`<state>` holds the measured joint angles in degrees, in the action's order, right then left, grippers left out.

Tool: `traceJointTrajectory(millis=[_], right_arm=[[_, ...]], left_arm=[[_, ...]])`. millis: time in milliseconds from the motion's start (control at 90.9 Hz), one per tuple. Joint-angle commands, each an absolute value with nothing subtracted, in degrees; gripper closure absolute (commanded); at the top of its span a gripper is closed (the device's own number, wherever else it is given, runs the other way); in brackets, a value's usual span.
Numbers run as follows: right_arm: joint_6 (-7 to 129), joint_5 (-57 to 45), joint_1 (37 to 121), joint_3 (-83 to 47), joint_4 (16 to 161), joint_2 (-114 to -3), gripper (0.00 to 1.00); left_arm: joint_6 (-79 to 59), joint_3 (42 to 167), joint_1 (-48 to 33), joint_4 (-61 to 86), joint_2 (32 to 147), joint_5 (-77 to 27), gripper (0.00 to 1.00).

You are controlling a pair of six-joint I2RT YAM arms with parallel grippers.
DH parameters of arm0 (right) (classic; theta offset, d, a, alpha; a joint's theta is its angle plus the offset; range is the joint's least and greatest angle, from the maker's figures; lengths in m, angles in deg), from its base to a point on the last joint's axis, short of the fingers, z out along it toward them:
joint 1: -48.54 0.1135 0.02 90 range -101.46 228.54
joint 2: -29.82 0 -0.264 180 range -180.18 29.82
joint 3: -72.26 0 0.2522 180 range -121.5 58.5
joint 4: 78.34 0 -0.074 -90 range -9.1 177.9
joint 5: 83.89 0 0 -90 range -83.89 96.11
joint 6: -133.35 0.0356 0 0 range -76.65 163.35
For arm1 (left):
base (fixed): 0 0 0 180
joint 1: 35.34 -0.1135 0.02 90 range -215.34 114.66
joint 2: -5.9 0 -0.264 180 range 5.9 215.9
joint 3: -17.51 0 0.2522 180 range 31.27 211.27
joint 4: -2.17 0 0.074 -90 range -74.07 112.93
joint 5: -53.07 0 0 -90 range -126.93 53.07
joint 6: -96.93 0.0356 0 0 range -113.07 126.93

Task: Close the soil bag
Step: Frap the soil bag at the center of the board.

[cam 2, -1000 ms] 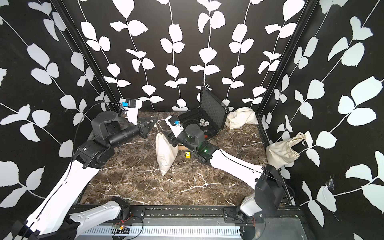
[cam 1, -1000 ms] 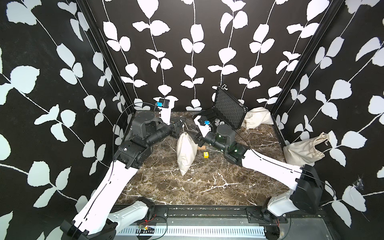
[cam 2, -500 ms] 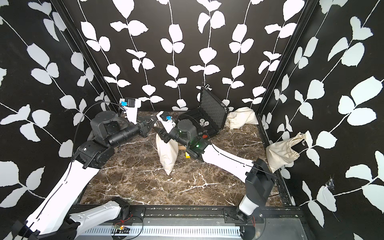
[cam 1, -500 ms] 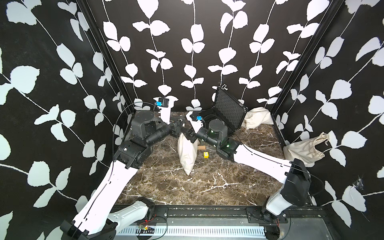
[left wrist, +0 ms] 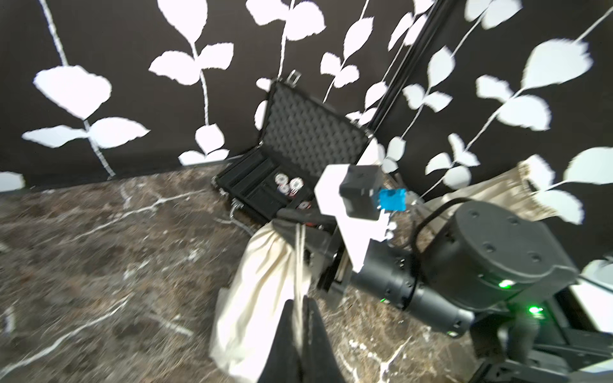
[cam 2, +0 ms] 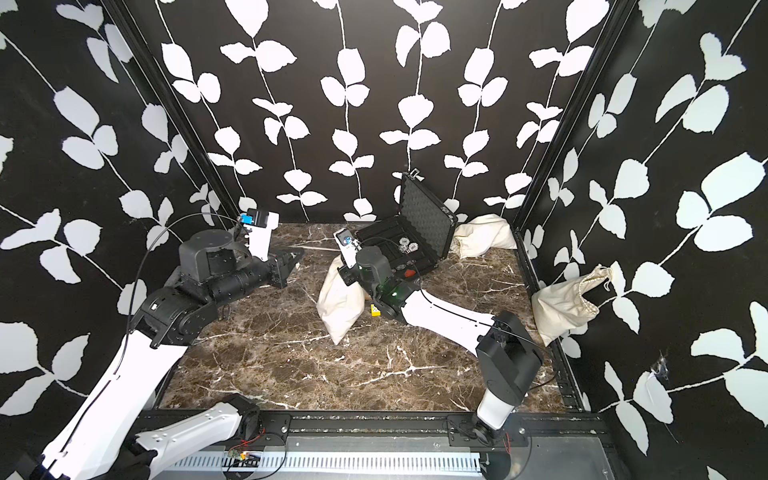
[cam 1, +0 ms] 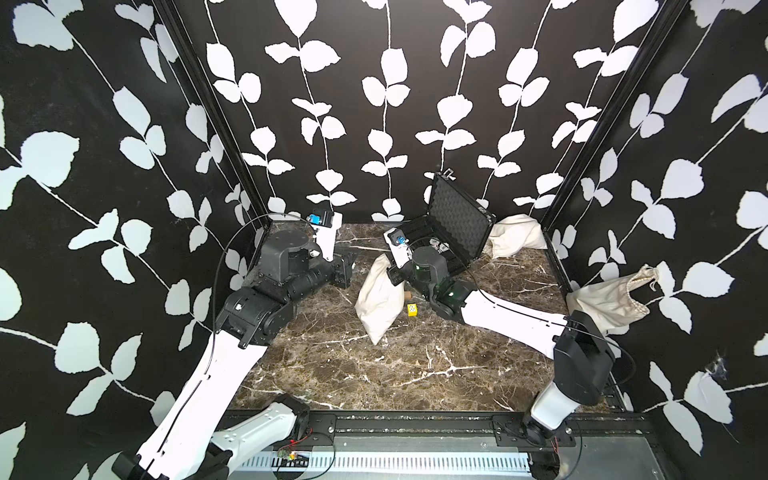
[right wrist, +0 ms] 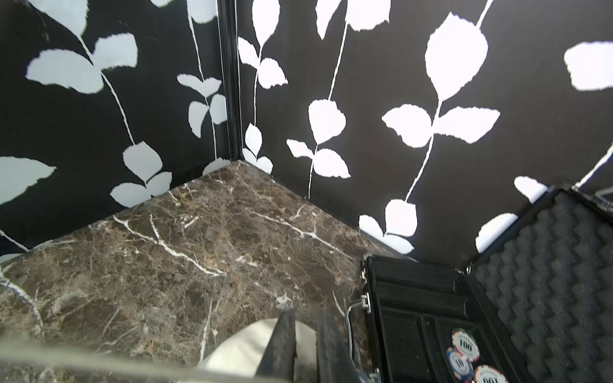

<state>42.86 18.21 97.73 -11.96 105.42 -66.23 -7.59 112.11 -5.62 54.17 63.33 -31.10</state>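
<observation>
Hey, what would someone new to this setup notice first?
The black walls covered in white leaf vines, all around the marble table. Next, the cream soil bag mid-table, its neck pinched by the right tool while the left tool holds its drawstring taut. An open black case with poker chips sits at the back.

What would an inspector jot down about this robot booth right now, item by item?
Surface: brown, white-veined marble tabletop.
Job's things: cream soil bag mid-table; its drawstring runs taut from the neck to the left gripper.
Clutter: open black case holding poker chips; yellow die; a cloth sack in the far right corner; a second sack against the right wall.
Grippers: left gripper shut on the drawstring; right gripper at the bag's neck, jaws nearly together, grip unclear.
Cables: a black cable arcs through the air near the back-left corner.
Surroundings: black walls printed with white leaves.
</observation>
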Motion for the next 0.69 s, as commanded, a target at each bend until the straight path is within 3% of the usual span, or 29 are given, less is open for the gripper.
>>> traceJointTrajectory(millis=[0, 143, 253, 330, 484, 682], right_arm=[[44.8, 32.2, 90.6, -6.2, 87.4, -68.9, 0.82], [43.6, 27.5, 91.5, -8.8, 83.8, -59.4, 0.82], [43.1, 22.4, 91.9, -6.6, 89.4, -54.8, 0.74], [43.6, 24.0, 90.9, -5.6, 91.0, -57.2, 0.73], [47.4, 26.6, 88.7, -4.3, 88.9, -66.0, 0.84], [49.1, 26.6, 88.5, -0.7, 90.4, -66.8, 0.84]], left_arm=[[-4.6, 121.2, -6.1, 45.7, 56.3, -39.1, 1.0], [-3.7, 123.8, -6.1, 47.1, 56.9, -41.6, 1.0], [-3.5, 124.4, -6.1, 47.3, 57.4, -42.8, 1.0], [-3.5, 123.8, -6.1, 47.1, 57.2, -43.8, 1.0], [-3.9, 121.8, -6.0, 47.0, 57.3, -44.5, 1.0], [-4.9, 120.3, -6.6, 46.3, 57.6, -44.5, 1.0]])
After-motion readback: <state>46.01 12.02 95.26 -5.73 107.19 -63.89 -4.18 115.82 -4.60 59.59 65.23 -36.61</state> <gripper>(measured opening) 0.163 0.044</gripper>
